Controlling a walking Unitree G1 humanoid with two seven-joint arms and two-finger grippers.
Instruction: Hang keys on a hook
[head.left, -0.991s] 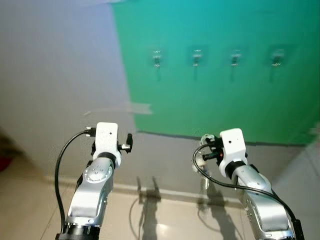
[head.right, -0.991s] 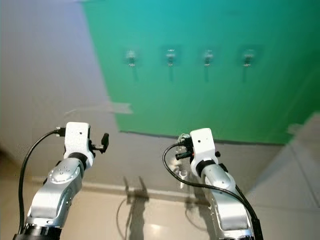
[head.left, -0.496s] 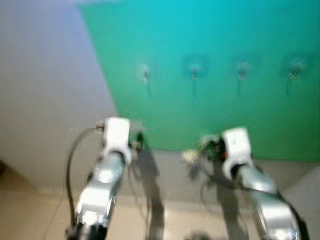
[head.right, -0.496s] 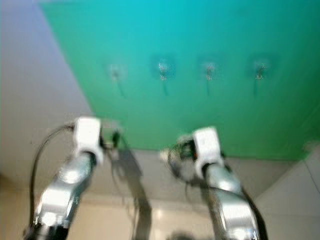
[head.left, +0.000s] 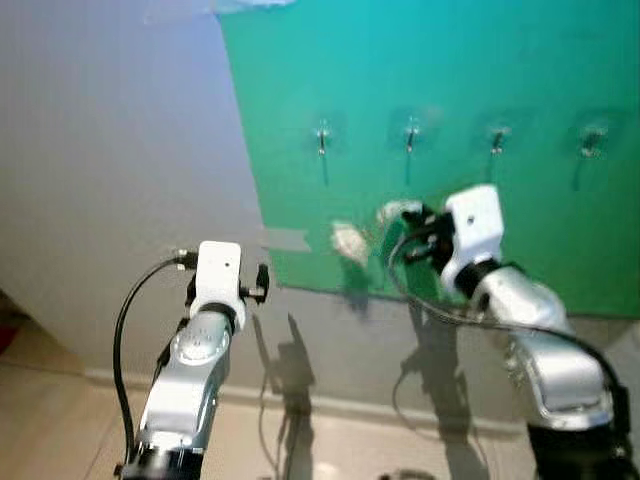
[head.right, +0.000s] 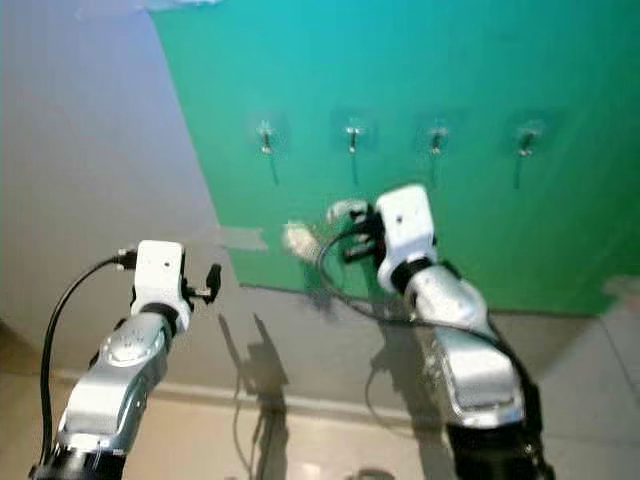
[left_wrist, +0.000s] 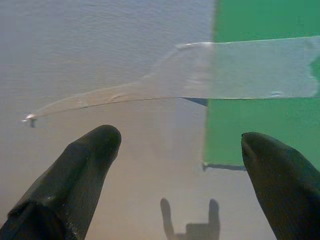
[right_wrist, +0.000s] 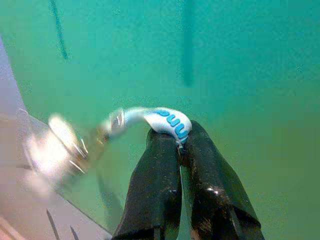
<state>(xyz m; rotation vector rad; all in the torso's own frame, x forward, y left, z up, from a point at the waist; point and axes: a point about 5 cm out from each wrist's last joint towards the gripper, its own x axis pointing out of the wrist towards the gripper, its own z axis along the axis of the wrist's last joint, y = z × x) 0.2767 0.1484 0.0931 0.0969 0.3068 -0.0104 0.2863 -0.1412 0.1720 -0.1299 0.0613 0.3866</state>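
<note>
Several small metal hooks hang in a row on a green sheet (head.left: 480, 60) on the wall; the nearest are one hook (head.left: 411, 133) and its left neighbour (head.left: 322, 137). My right gripper (right_wrist: 179, 150) is shut on the white and blue strap (right_wrist: 167, 119) of the keys. The keys (head.left: 348, 242) swing out to the left of it, blurred, and appear again in the right wrist view as keys (right_wrist: 52, 145). The right gripper (head.left: 420, 232) is raised, just below the hooks. My left gripper (left_wrist: 180, 145) is open, pointing at the wall lower left.
A strip of clear tape (left_wrist: 240, 70) holds the green sheet's lower left corner to the grey wall (head.left: 110, 130). Beige floor (head.left: 60, 400) meets the wall along a skirting board below. Shadows of both arms fall on the wall.
My right arm has risen from low beside the skirting up to just under the hooks, carrying the keys, which now swing left. The camera has shifted. The left arm holds its pose.
</note>
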